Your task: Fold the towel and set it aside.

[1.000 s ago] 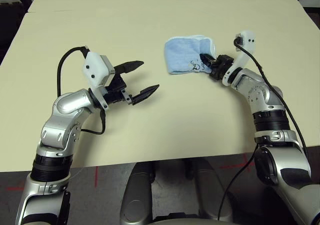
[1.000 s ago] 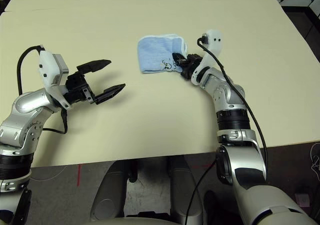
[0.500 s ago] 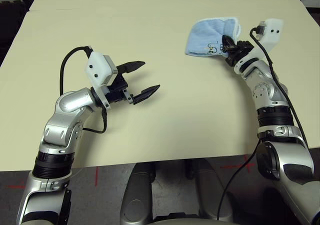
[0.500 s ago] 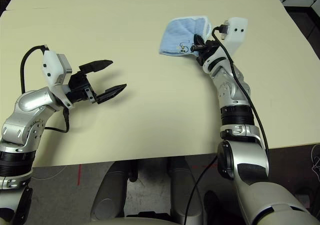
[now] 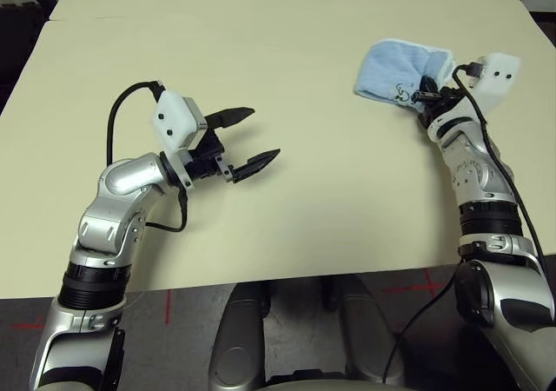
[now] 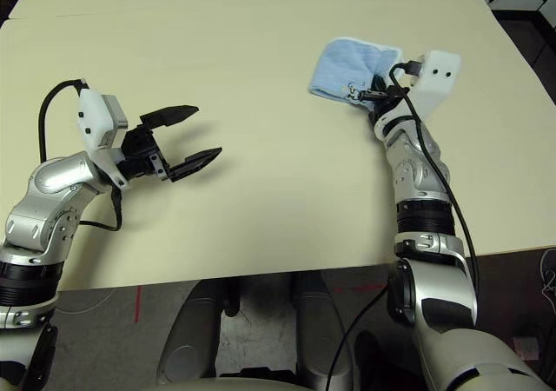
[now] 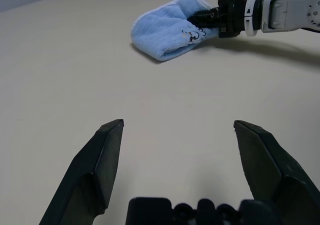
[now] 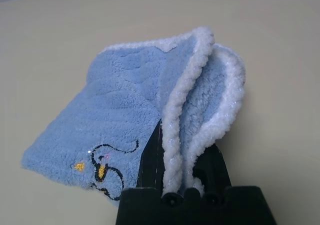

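Observation:
The light-blue towel (image 5: 398,71) is folded over, with white edging and a small dark embroidered motif (image 8: 104,171) near one corner. It is being carried over the right side of the tan table, and my right gripper (image 5: 425,93) is shut on its folded white-edged end (image 8: 172,150). My left gripper (image 5: 246,136) hovers over the left half of the table with its fingers spread wide, nothing between them. From the left wrist the towel (image 7: 170,27) lies well beyond the open fingers (image 7: 100,160).
The tan table (image 5: 287,200) stretches bare between the two arms. Its front edge (image 5: 261,280) runs just ahead of my body, and the right edge (image 5: 543,87) lies well beyond the right gripper.
My right gripper has carried the towel to the right across the table and still carries it, well short of the right edge. The left arm has barely moved.

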Controlling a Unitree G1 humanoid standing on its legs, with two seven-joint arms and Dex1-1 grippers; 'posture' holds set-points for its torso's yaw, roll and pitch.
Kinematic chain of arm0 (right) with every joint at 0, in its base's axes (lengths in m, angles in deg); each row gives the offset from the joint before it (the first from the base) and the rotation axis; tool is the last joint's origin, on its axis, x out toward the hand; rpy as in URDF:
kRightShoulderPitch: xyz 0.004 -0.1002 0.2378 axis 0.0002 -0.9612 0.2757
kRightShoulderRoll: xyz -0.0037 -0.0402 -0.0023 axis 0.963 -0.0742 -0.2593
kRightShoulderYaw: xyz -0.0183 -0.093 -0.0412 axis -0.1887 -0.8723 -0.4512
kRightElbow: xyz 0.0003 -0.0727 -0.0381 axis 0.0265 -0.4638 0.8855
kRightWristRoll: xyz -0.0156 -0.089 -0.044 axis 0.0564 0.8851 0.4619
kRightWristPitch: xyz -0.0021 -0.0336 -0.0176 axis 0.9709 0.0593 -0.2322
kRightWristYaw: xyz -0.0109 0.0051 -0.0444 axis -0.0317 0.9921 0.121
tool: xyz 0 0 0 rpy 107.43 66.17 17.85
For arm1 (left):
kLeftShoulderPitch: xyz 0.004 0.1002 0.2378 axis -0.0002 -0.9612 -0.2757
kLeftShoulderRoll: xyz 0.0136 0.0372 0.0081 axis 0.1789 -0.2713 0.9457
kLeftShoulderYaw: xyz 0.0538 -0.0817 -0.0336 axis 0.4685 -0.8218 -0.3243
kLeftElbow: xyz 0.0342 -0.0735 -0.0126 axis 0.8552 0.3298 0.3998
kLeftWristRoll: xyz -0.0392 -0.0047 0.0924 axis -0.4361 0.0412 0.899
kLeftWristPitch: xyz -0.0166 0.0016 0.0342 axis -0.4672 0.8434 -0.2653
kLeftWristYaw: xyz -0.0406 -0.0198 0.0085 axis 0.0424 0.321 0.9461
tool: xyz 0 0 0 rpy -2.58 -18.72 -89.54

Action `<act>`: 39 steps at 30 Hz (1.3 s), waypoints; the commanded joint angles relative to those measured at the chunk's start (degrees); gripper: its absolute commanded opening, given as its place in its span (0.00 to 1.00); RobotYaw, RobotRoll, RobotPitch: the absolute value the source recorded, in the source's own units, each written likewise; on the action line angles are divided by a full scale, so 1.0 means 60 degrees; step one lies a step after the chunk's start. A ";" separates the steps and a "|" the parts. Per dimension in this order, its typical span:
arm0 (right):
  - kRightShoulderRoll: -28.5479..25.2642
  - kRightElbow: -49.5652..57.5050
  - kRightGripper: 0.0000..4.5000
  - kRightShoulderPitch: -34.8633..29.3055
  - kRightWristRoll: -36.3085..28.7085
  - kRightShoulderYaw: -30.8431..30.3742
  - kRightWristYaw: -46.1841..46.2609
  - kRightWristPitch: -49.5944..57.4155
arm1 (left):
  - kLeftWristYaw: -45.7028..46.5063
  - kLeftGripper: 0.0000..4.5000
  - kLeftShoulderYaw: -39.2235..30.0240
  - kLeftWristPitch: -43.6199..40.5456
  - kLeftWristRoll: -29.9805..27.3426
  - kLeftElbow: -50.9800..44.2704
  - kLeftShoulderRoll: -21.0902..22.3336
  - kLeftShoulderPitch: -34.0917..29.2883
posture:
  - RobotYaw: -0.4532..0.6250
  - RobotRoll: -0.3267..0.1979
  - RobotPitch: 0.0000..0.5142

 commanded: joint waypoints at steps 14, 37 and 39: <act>0.0243 0.1942 0.01 -0.1817 0.0453 0.0940 0.2521 -0.0417 | -0.0245 1.00 0.0148 0.0058 0.0097 0.0127 0.0005 -0.0042 | 0.37 0.62 0.65; 0.2483 0.1430 0.01 -0.0607 -0.1034 0.2224 0.5244 -0.0527 | -0.0270 1.00 0.0143 0.0130 0.0182 0.0138 0.0033 -0.0091 | 0.39 0.62 0.65; 0.2527 0.1037 0.01 -0.0280 -0.1130 0.2279 0.5207 -0.0723 | -0.0267 1.00 0.0132 0.0127 0.0185 0.0128 0.0042 -0.0093 | 0.40 0.62 0.64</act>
